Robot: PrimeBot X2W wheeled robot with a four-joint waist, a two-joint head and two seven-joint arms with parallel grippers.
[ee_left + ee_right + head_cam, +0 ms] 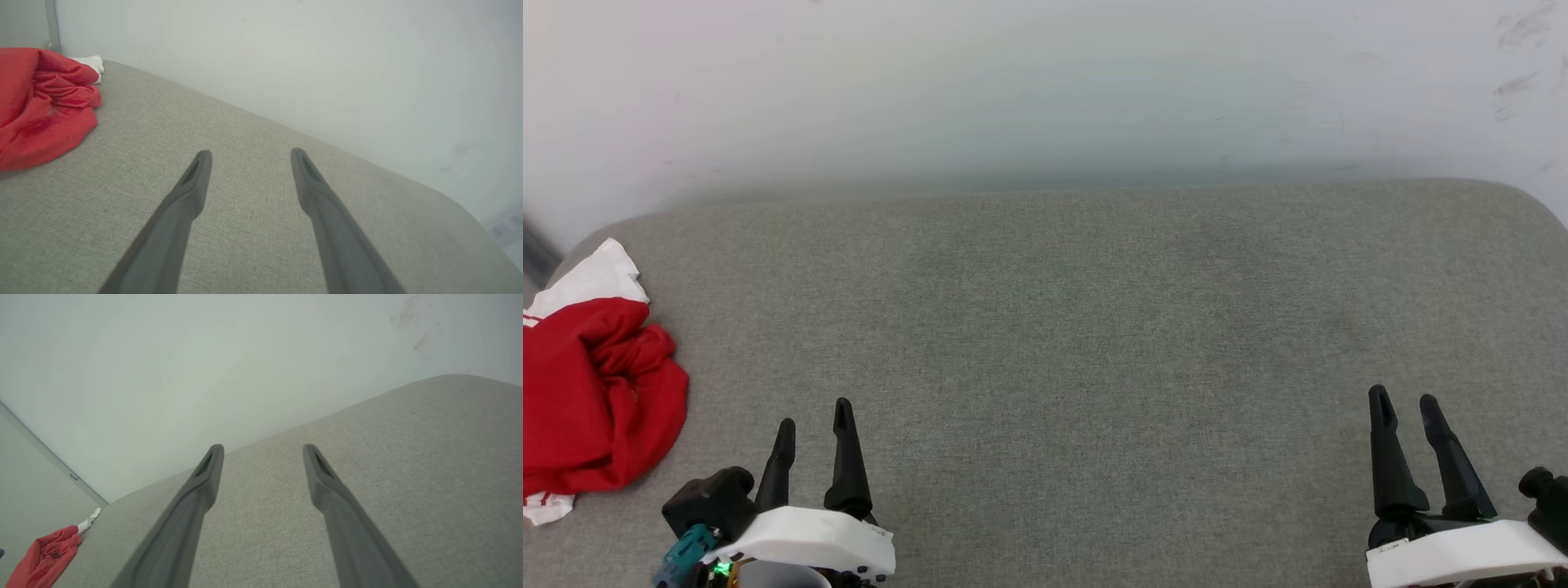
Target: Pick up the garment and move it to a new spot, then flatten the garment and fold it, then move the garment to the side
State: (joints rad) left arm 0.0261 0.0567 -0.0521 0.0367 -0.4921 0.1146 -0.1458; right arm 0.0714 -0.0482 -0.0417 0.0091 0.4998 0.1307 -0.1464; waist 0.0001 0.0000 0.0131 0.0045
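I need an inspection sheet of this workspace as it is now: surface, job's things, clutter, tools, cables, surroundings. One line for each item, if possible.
Surface: grey woven cushion, flat, with rounded corners.
Job's things: garment, red with white parts, crumpled in a heap at the cushion's left edge, not yet flattened.
Clutter: nothing seen.
Tools: left tool open, holding nothing, apart from the garment; right tool open, holding nothing, at the lower right.
Cables: nothing seen on the cushion.
Surroundings: pale wall behind the cushion, with dark scuff marks at its upper right.
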